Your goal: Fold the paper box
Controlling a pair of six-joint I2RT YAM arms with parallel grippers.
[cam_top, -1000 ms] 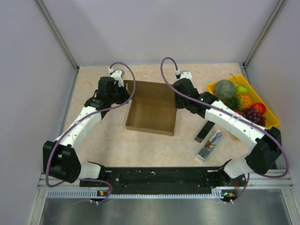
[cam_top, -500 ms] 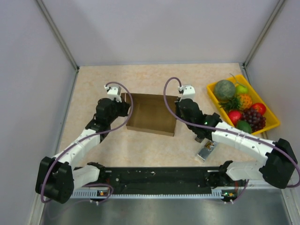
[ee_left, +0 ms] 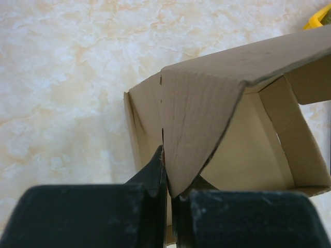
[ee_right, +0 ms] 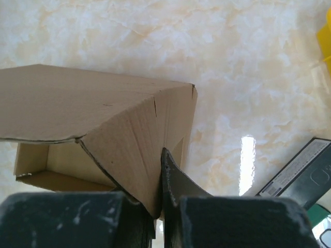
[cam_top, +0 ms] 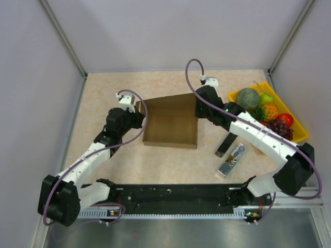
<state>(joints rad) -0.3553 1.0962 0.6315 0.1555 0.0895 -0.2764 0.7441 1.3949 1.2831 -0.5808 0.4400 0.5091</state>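
- The plain brown cardboard box (cam_top: pixel 170 129), a shallow open rectangle, sits flat on the beige marbled table (cam_top: pixel 103 88) near its middle, between the two arms.
- Its wide lid panel rises from the far wall and tilts up over the opening, with a small side flap bent down at each end.
- The left gripper (ee_left: pixel 168 178) is pinched tight on the lid's left side flap, with the cardboard caught between its black fingers.
- The right gripper (ee_right: pixel 159 186) is clamped likewise on the lid's right side flap, at the box's far right corner.
- A yellow plastic tray (cam_top: pixel 282 101) of fruit stands well to the right of the box.
- A slim black pack (cam_top: pixel 225 144) and a silver rectangular object (cam_top: pixel 231 161) lie near the box's right side, under the right arm.
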